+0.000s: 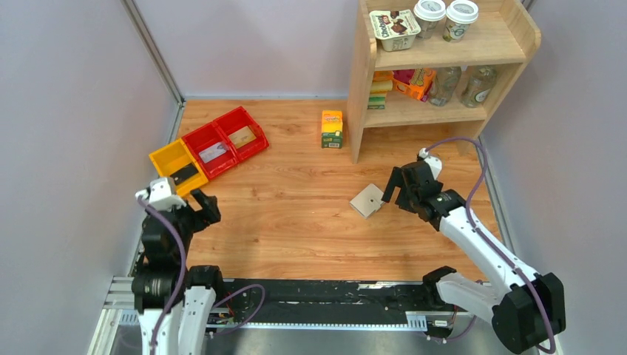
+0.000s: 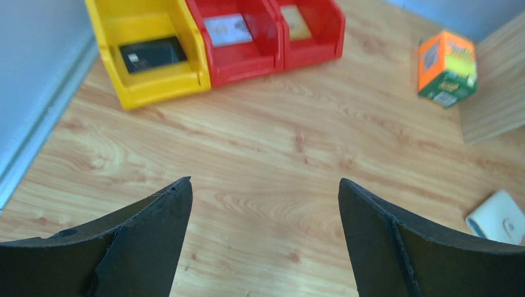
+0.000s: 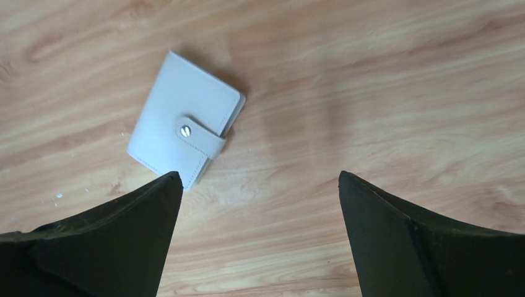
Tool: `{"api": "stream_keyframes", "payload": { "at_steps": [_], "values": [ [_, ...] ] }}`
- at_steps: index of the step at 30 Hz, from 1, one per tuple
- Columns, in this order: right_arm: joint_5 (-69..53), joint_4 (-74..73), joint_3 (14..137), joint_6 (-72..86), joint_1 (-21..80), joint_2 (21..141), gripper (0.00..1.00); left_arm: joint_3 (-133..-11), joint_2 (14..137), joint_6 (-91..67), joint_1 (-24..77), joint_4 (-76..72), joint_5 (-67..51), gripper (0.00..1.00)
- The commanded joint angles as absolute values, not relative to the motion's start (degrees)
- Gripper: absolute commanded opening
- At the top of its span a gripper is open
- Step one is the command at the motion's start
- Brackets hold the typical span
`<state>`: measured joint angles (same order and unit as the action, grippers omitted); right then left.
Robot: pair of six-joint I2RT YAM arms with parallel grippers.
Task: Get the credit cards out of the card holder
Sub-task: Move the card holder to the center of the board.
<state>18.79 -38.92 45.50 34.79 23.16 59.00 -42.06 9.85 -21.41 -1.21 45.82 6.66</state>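
The card holder [image 1: 367, 200] lies flat and shut on the wooden tabletop [image 1: 296, 222], its tab snapped down over one edge, on the near side of the wooden shelf [image 1: 436, 66]. Seen from above, the right end effector [image 1: 395, 191] sits just beside the holder's right edge. In the right wrist view the card holder [image 3: 186, 117] is off to the left of the end effector [image 3: 260, 179], not between its fingers. The holder's nearest corner is close to the tip of the left-hand finger [image 3: 155, 204]. They do not touch. That end effector is spread wide with only bare wood in the gap.

The left end effector [image 1: 201, 205] is by the left edge of the tabletop, near the yellow bin [image 1: 164, 159] and the two red bins [image 1: 231, 133], well apart from the holder. It is also spread wide and holds nothing [image 2: 265, 185]. In its wrist view the card holder [image 2: 498, 216] shows at the far lower right, and an orange and green carton [image 2: 447, 68] stands beyond.
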Motion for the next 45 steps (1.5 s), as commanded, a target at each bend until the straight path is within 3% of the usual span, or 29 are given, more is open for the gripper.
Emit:
{"api": "stream_keyframes", "payload": {
  "at_steps": [1, 8, 16, 33, 37, 45],
  "values": [
    [9.3, -28.1, 40.4, 37.0, 22.9, 59.5, 1.00, -46.0, 25.1, -21.5, -1.0, 46.8, -1.5, 0.94],
    [1.0, -16.7, 33.7, 40.9, 19.4, 60.7, 0.99, -46.0, 36.6, -21.4, -1.0, 43.4, -11.0, 0.92],
    [-9.2, -1.2, 24.5, 45.5, 14.2, 61.8, 0.81, -37.1, 35.7, -26.4, -0.3, 30.8, -20.6, 0.92],
    [-18.5, 23.5, 17.8, 51.6, 8.7, 80.8, 0.58, -29.4, 46.2, -34.2, 20.0, 17.0, -14.6, 0.88],
    [-20.1, 26.5, 18.1, 51.5, 8.5, 85.2, 0.47, -27.7, 46.4, -35.2, 22.1, 14.9, -13.3, 0.88],
    [-30.1, 35.2, 20.1, 51.0, 9.7, 93.0, 0.14, -27.3, 54.6, -38.1, 26.3, 7.7, -14.2, 0.88]
  ]
}}
